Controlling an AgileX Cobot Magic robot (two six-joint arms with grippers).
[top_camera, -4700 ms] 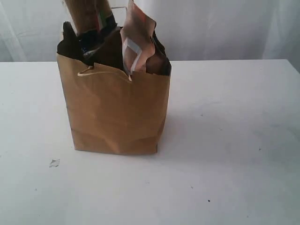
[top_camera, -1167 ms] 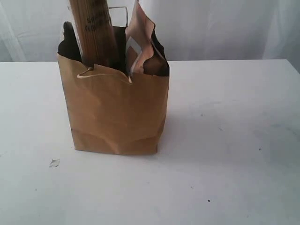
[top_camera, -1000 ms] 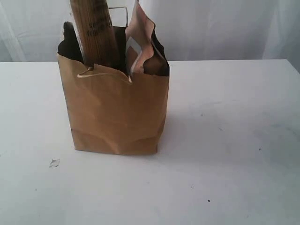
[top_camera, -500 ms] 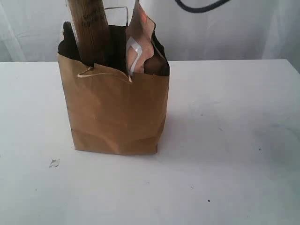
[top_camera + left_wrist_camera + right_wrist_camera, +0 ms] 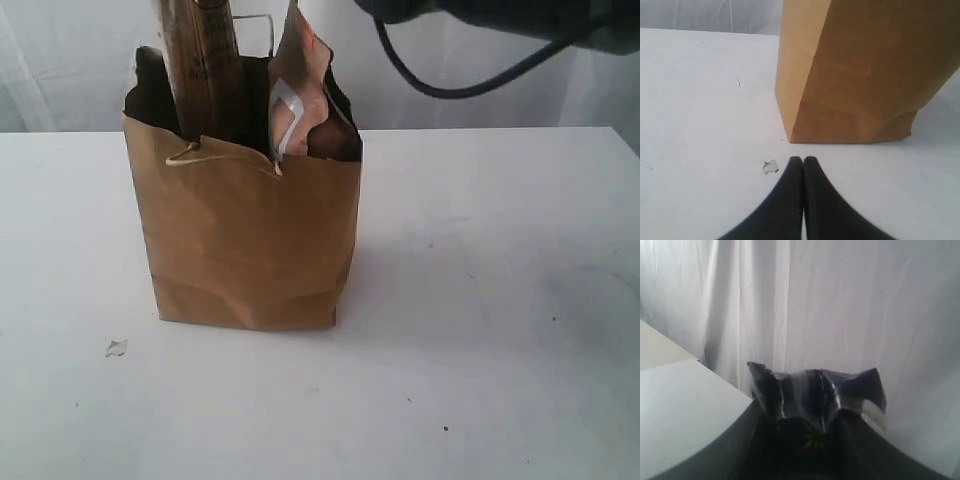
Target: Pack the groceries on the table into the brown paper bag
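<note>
The brown paper bag [image 5: 250,240] stands on the white table [image 5: 500,320]. The spaghetti pack [image 5: 200,70] stands almost upright in its left half, its top out of the exterior view. Beside it the brown pouch with a white square [image 5: 300,90] sticks out of the bag. In the right wrist view my right gripper [image 5: 802,408] is shut on the pack's crinkled plastic end [image 5: 815,390]. My left gripper [image 5: 803,159] is shut and empty, well above the table, outside the exterior view. Other groceries are hidden.
A small white crumb [image 5: 770,166] lies on the table, and shows as the crumb [image 5: 116,348] left of the bag. My right arm [image 5: 520,15] and its black cable [image 5: 450,90] hang at the top right. White curtains close the back.
The spaghetti pack has sunk deeper into the bag and stands straighter. My right arm and cable have come down into the top of the exterior view. The left gripper stays still.
</note>
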